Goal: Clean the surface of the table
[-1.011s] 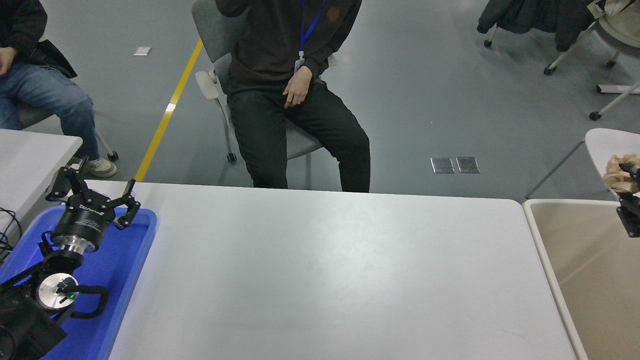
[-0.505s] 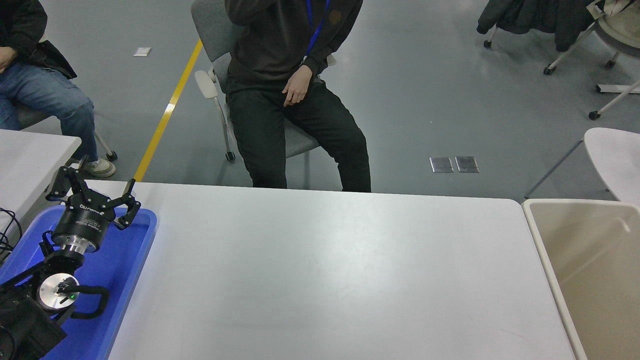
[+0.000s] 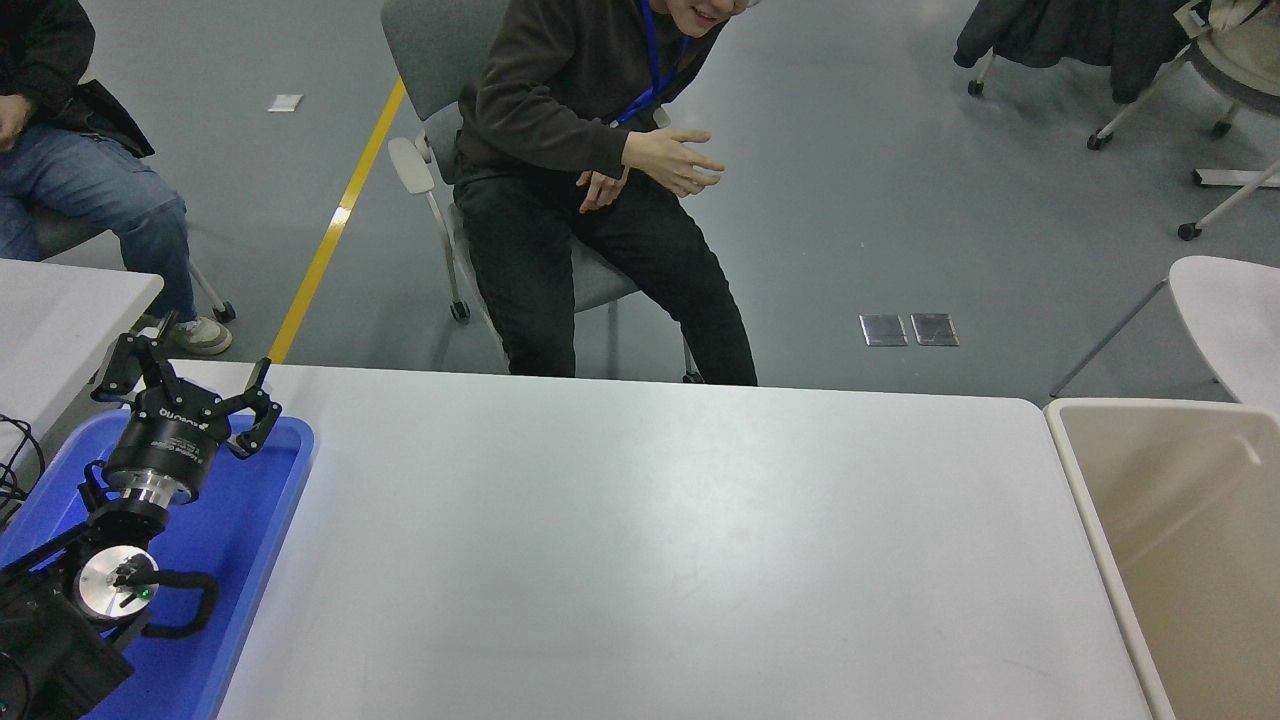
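The table surface [image 3: 650, 540] is a large matte white-grey top that fills the lower middle of the head view, with nothing lying on it. My left gripper [image 3: 190, 372] is parked at the lower left, above the far end of a blue tray [image 3: 255, 520], with its fingers [image 3: 262, 375] spread open and empty. My right arm and gripper are out of view.
A beige bin [image 3: 1180, 540] stands against the table's right edge. A person in dark clothes [image 3: 590, 200] sits on a chair at the far side, leaning forward with a hand raised. Another person [image 3: 80, 170] sits at the far left by a smaller white table [image 3: 60, 320].
My right gripper, holding a tan crumpled thing above the bin at the right edge, has left the picture. The seated person has leaned forward and raised a hand. My left arm has not moved.
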Action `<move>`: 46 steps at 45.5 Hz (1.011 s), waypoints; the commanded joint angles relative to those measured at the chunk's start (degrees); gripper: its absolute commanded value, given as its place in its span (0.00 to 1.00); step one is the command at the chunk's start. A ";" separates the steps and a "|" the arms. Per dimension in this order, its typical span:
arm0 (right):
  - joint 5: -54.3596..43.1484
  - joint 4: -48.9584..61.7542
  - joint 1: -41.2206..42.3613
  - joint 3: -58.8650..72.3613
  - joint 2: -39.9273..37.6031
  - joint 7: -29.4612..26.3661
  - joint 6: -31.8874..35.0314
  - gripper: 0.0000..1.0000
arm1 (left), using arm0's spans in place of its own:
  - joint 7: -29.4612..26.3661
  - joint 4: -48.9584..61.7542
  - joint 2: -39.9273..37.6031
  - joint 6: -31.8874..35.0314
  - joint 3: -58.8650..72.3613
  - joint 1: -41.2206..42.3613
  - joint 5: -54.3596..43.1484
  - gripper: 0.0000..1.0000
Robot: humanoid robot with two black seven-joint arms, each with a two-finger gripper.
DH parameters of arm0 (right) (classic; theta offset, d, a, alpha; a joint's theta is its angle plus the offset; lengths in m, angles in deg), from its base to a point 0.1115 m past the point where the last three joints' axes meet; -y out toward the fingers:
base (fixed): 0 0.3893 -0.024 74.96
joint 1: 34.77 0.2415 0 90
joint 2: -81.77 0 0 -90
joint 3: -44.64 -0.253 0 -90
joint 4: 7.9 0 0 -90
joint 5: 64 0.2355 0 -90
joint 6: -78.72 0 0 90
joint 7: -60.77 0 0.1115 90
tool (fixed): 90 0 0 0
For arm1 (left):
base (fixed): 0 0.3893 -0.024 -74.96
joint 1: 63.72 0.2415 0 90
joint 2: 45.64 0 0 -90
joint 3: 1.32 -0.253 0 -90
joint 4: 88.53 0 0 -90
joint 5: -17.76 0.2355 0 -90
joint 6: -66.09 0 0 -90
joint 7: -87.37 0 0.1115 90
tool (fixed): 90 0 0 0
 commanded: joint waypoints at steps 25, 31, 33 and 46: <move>0.01 5.13 0.53 10.99 7.42 -2.46 -12.56 0.00 | 0.00 0.00 0.00 0.00 0.00 0.01 0.00 1.00; 0.01 5.13 0.53 11.43 8.74 -2.55 -15.20 0.63 | 0.00 0.00 0.00 0.00 0.00 0.01 0.00 1.00; 0.01 5.13 0.53 11.17 9.53 -2.55 -16.43 0.99 | 0.00 0.00 0.00 0.00 0.00 0.01 0.00 1.00; 0.01 5.04 0.53 11.51 9.80 -2.46 -18.63 1.00 | 0.00 0.00 0.00 0.00 0.00 0.01 0.00 1.00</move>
